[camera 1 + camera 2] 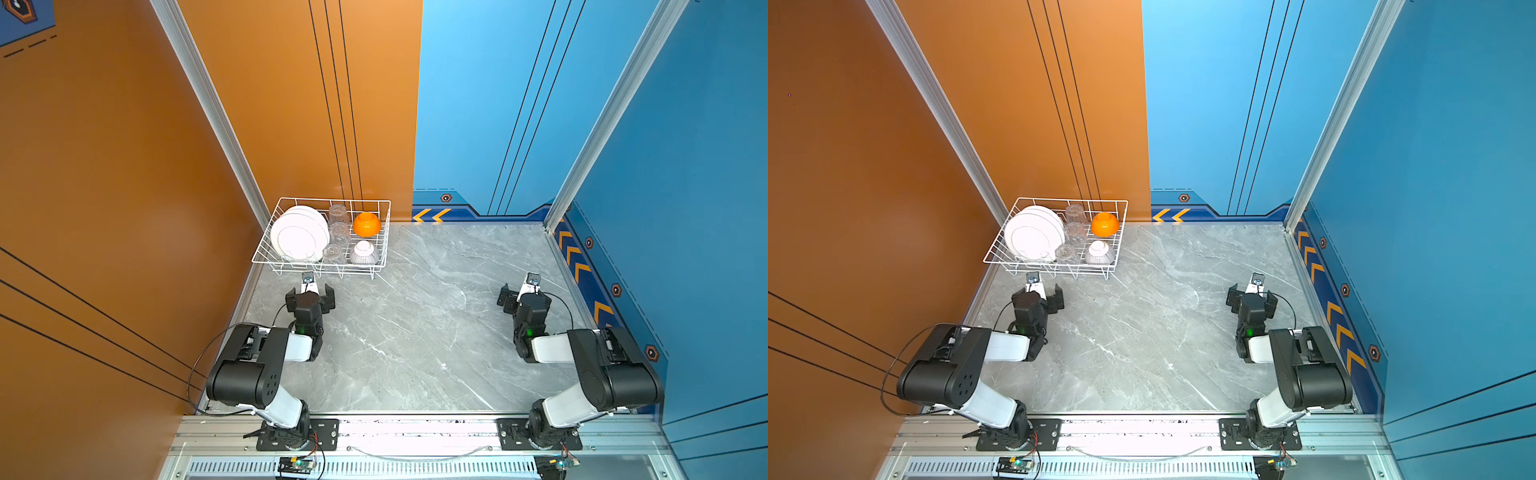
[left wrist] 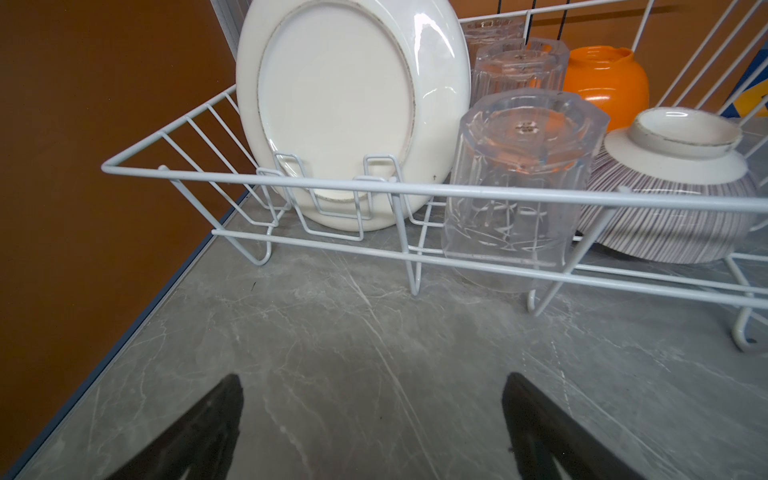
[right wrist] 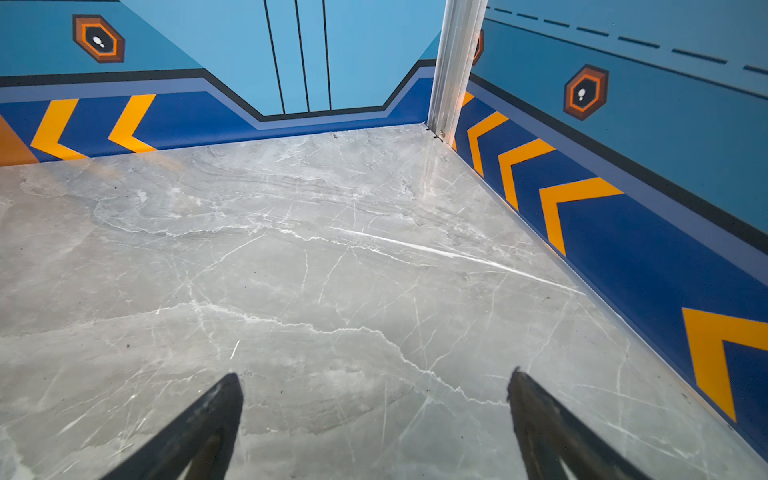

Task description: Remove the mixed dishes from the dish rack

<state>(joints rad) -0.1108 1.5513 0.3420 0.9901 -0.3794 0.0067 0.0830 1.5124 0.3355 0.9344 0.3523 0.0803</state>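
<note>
Your left gripper (image 2: 372,378) hangs spread, dish rack (image 2: 208,175) near at twelve o'clock; right gripper (image 3: 374,374), equally spread, well apart.

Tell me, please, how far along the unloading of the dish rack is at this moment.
Done: nothing yet. The plates, three tumblers, orange bowl and striped bowl all sit in the dish rack. In hand: nothing; the left gripper is open just in front of the rack, the right gripper open over the table, far from it. Left: every dish has to come out.
</note>
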